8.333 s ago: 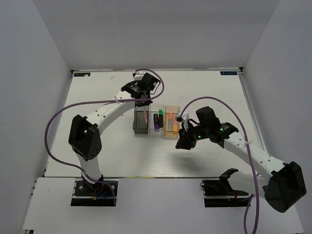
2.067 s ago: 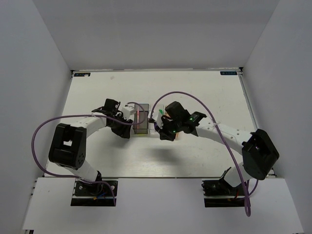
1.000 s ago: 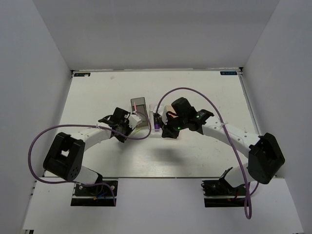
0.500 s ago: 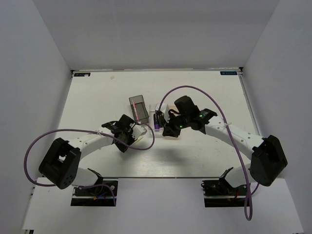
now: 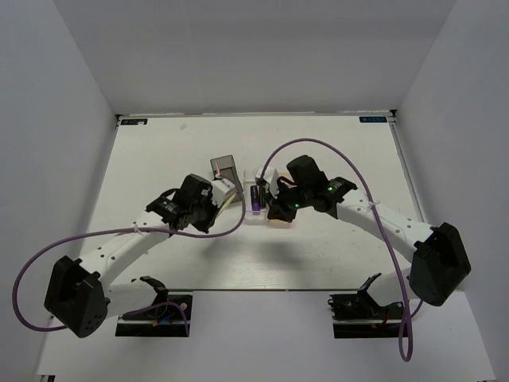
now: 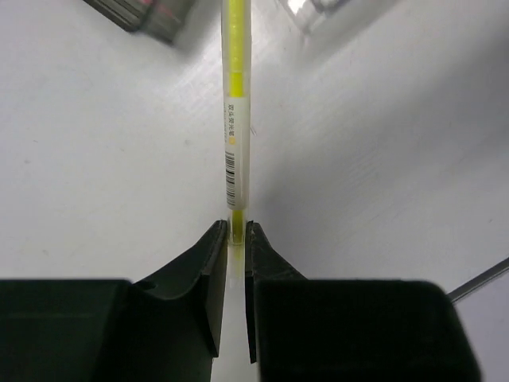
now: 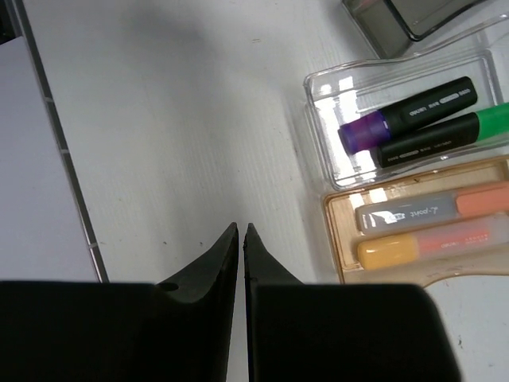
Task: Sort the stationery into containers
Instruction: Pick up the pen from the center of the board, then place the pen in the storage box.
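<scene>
My left gripper is shut on the tail of a thin yellow pen, which points ahead over the table toward the containers. From above, that gripper hangs just left of the clear bin. The smoky grey bin stands skewed behind it, with a pink pen inside. The clear bin holds a purple-capped highlighter and a green-capped highlighter. Two orange-toned highlighters lie in the orange-tan bin. My right gripper is shut and empty over bare table next to these bins.
A corner of the grey bin and a corner of the clear bin show at the top of the left wrist view. Purple cables loop over both arms. White walls close the table on three sides.
My left arm pulled toward the near edge and came back up toward the bins, keeping the yellow pen. The grey bin slid a little farther back. The right arm has moved a little.
</scene>
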`<move>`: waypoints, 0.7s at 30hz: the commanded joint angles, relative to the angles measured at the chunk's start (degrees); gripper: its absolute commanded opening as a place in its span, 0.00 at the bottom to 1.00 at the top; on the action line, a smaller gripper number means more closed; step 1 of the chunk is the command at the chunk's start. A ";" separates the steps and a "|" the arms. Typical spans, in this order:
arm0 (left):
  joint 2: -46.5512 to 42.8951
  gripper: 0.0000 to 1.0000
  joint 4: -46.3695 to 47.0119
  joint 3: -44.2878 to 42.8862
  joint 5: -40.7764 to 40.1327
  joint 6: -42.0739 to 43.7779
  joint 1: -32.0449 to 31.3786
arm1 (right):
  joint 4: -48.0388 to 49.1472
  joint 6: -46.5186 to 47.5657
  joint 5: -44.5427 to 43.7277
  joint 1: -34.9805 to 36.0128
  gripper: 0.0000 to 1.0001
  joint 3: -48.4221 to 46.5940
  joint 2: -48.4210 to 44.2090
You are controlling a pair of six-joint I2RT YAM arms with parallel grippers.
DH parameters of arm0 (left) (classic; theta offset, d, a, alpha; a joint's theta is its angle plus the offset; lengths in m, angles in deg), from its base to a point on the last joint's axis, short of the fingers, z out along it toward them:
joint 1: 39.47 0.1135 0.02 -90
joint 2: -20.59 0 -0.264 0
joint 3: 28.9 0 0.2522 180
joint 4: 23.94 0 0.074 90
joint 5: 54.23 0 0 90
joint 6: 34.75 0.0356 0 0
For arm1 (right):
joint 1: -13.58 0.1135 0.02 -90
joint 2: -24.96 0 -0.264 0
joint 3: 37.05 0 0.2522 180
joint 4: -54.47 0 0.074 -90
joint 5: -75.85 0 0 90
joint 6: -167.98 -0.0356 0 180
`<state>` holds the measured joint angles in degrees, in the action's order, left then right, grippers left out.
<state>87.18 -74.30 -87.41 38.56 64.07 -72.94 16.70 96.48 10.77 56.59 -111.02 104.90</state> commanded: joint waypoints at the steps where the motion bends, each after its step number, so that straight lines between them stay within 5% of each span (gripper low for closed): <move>1: 0.55 0.00 3.99 -6.90 -1.64 -5.39 1.04 | -0.51 0.57 -3.03 -0.90 0.09 -1.23 -2.77; 21: 31.92 0.00 11.38 -34.61 -19.04 -35.71 3.50 | -0.51 0.75 -2.96 -6.17 0.09 -0.09 -3.04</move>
<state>117.58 -62.92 -119.45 23.00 33.49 -69.47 16.59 96.61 6.69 51.19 -111.00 102.54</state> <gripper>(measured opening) 0.239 0.089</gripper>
